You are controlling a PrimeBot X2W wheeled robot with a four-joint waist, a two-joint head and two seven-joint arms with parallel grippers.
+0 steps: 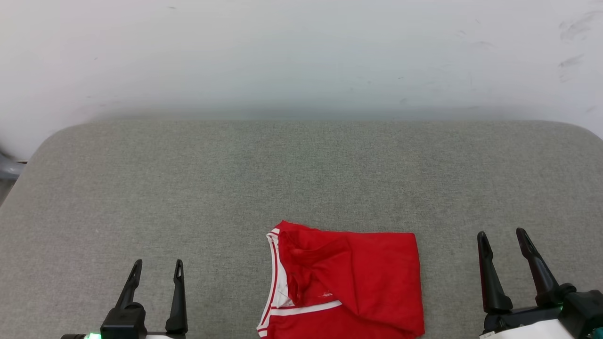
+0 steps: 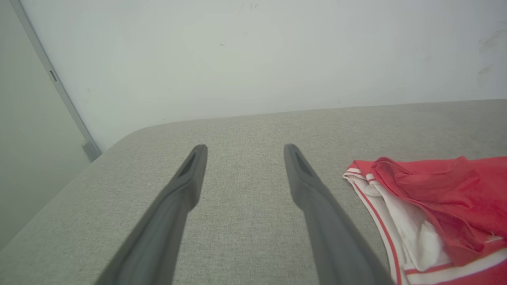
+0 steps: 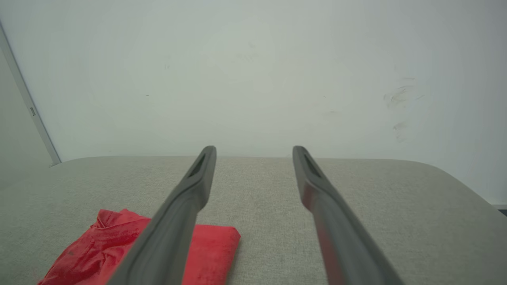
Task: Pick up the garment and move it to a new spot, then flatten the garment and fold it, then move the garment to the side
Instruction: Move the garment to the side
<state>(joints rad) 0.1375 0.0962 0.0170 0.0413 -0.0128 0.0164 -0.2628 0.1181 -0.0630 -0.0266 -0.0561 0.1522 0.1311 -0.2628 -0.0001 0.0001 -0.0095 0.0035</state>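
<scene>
The garment (image 1: pixel 351 282), red with white and red-white striped trim along its left side, lies folded in a compact rectangle near the front edge of the grey padded surface (image 1: pixel 235 179), a little right of centre. My left gripper (image 1: pixel 158 271) stands open at the lower left, well apart from the cloth, with nothing between its fingers. My right gripper (image 1: pixel 501 240) is open at the lower right, just right of the garment and clear of it. The left wrist view has the garment (image 2: pixel 439 202) to the right of my left gripper (image 2: pixel 244 152). In the right wrist view the garment (image 3: pixel 119 249) lies lower left of my right gripper (image 3: pixel 253 154).
A pale wall (image 1: pixel 301 52) rises behind the padded surface, whose far corners are rounded. A grey vertical strip (image 2: pixel 51 79) runs down the wall at the far left. Bare grey fabric stretches behind and to both sides of the garment.
</scene>
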